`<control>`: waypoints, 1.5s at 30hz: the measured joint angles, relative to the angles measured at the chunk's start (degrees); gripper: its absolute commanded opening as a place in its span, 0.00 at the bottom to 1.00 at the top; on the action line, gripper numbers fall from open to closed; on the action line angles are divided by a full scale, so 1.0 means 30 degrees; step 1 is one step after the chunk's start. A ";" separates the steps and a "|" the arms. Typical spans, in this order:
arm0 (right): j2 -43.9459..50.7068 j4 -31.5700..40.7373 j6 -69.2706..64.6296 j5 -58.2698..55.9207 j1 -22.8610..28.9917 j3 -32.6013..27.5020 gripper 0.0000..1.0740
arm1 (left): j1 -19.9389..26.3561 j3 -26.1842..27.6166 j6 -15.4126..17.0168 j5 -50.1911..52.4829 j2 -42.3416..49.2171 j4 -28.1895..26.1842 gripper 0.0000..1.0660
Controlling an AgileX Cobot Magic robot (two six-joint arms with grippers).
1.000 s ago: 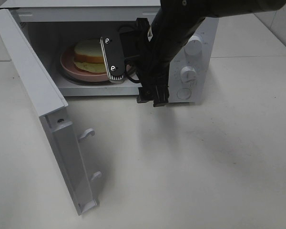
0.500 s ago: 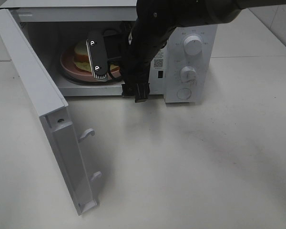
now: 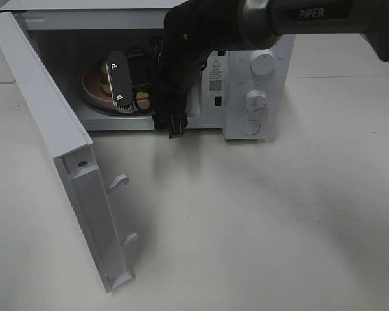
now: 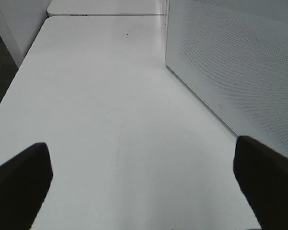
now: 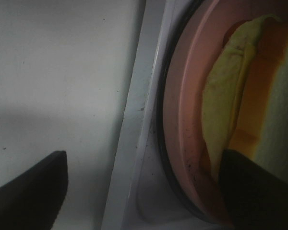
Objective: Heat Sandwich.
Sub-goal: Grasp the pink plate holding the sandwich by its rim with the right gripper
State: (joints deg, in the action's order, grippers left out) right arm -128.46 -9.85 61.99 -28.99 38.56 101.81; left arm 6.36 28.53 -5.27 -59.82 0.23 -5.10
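Note:
The sandwich [image 5: 228, 96] lies on a round pink plate [image 5: 182, 110] inside the open microwave [image 3: 246, 39], its yellow-green layer and white bread showing in the right wrist view. In the exterior high view my right wrist hides most of the sandwich and the plate shows on both sides of the wrist. My right gripper [image 3: 175, 126] [image 5: 144, 191] is open and hangs at the front sill of the cavity, just outside the plate, holding nothing. My left gripper [image 4: 144, 187] is open over bare table beside the microwave's perforated side wall [image 4: 240, 72]. It is outside the exterior high view.
The microwave door [image 3: 52, 142] stands swung wide to the left, its latch hooks [image 3: 120, 181] pointing toward the table's middle. Two knobs [image 3: 262, 65] and a round button sit on the control panel at the right. The white table [image 3: 266, 220] stretches out in front.
My right arm has shifted a little further left across the microwave's cavity opening, and its wrist now covers most of the sandwich. The left gripper has stayed open.

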 measured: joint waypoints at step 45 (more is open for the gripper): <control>-0.4698 -0.1146 -0.1719 -0.1910 0.0668 0.5787 0.09 | 0.0000 0.0000 0.0000 0.0000 0.0000 0.0000 0.91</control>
State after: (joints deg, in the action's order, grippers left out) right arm -142.55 -13.29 56.84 -34.72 40.57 119.18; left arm 6.36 28.53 -5.27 -59.82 0.23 -5.10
